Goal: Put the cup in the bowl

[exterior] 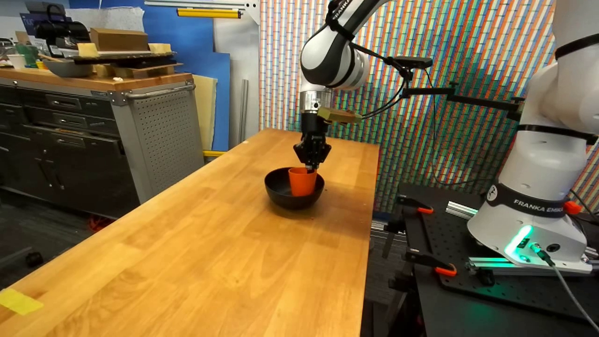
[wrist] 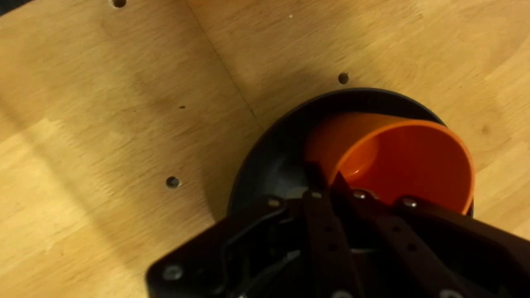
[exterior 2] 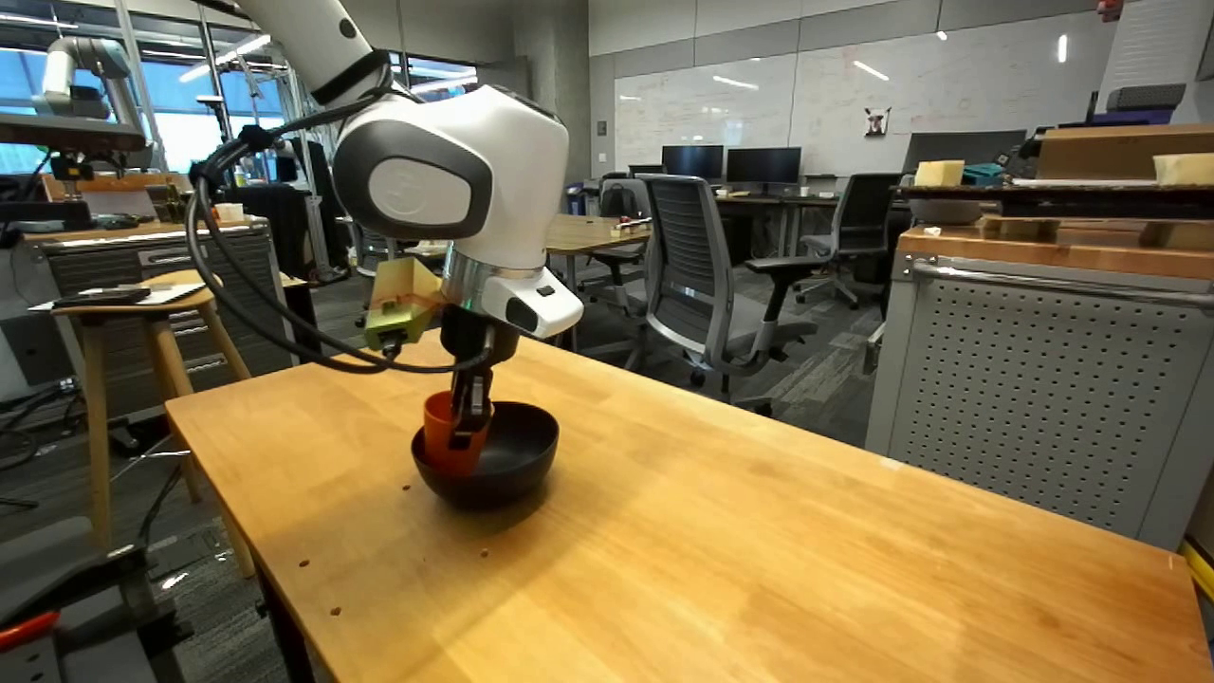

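Orange-red, plastic-looking cup (exterior: 302, 182), small and round, stood mouth upward inside the wide, round, matte black bowl (exterior: 294, 203), off-centre. Its finish was smooth and single-coloured, and its wall tapered toward the base. The cup's rim stood above the adjacent bowl rim. In the wrist view, the outer wall appeared orange, the thin rim brighter, and the interior deep red with a small reflection low inside. Contact between the cup's base and the bowl's floor could not be determined. The black two-finger gripper (wrist: 330, 182) was clamped on the cup's wall, one finger inside the rim and one outside. The bowl rested on the light-brown wooden table (exterior: 224, 262). In an exterior view, the black band (exterior: 531, 204) around the lower part of the white robot arm (exterior: 538, 161) read "FRANKA EMIKA", and "FRANKA" was legible on an upper link (exterior: 344, 13). Writing on the wide whiteboard (exterior 2: 759, 123) was too faint to read.
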